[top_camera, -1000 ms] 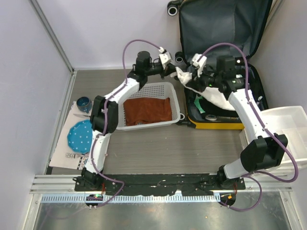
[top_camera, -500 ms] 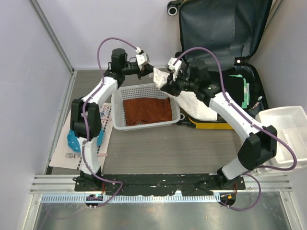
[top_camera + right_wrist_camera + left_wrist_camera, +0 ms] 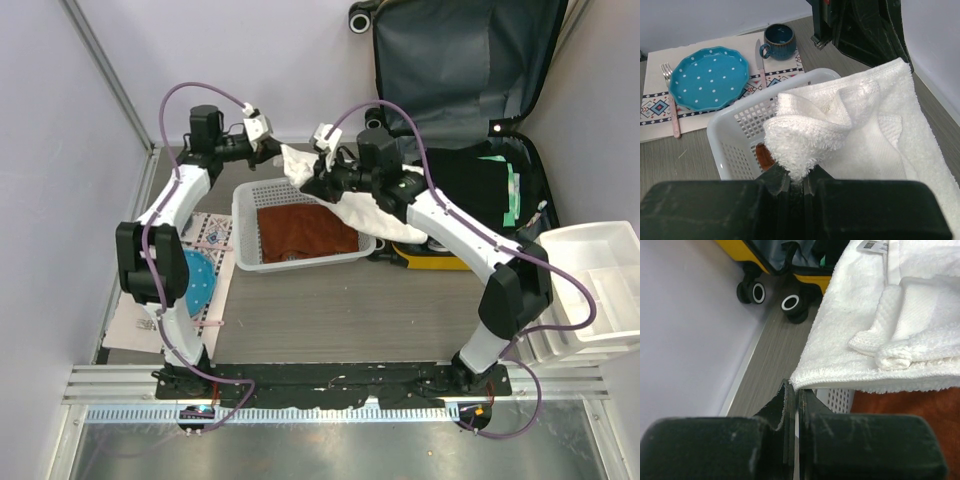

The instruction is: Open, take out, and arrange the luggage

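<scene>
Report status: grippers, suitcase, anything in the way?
Left gripper and right gripper both shut on white towel, held over basket. Suitcase open, dark clothes inside. Rust cloth in basket, under towel.

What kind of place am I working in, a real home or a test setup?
Probably a staged robot test cell, not a home: plain white panels enclose the table, a metal rail edges it, and household props, the luggage, a mesh basket and a dotted plate, are laid out.

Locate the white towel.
Top view: the white towel hangs between the left gripper and right gripper, over the far edge of the basket, left of the open luggage.
</scene>
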Robot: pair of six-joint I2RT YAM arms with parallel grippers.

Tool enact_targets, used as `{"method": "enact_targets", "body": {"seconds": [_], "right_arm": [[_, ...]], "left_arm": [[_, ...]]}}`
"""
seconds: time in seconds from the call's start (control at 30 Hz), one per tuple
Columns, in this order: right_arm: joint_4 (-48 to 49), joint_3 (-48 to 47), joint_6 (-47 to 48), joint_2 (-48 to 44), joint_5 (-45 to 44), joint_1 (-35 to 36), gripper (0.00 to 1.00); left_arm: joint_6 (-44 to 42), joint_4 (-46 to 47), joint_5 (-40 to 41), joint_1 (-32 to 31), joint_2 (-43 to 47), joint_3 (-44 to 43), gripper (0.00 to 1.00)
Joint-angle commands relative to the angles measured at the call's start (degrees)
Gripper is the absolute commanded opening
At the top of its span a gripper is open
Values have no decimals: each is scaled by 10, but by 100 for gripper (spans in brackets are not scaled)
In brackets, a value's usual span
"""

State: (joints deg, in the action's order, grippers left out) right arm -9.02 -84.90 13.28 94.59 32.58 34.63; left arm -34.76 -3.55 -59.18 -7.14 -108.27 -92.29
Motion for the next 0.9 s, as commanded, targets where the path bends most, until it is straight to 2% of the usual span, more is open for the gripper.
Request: {"method": "enact_targets", "body": {"seconds": [0.0, 0.17, 0.2, 0.33, 0.47, 0.53, 0.63, 0.87], "right_arm": [[1, -37, -30, 19, 36, 34, 0], [15, -75, -31, 75, 34, 66, 1], [16, -77, -30, 82, 34, 70, 0], [28, -99, -33, 115, 31, 87, 1], [37, -119, -40, 148, 28, 101, 0], [36, -125, -35, 158, 25, 105, 1], [16, -122, -19, 177, 20, 105, 1], [7, -122, -11, 201, 24, 127, 1]], "left_arm": [[-70, -9, 35, 50, 46, 2, 0], [-108, -58, 27, 69, 55, 9, 0], [-117, -67, 24, 90, 59, 10, 0], [-178, -116, 21, 110, 65, 23, 0], [-190, -131, 22, 128, 63, 27, 0], [-205, -160, 20, 130, 64, 31, 0], [-277, -216, 17, 130, 67, 41, 0], [-332, -242, 36, 132, 69, 78, 0]]}}
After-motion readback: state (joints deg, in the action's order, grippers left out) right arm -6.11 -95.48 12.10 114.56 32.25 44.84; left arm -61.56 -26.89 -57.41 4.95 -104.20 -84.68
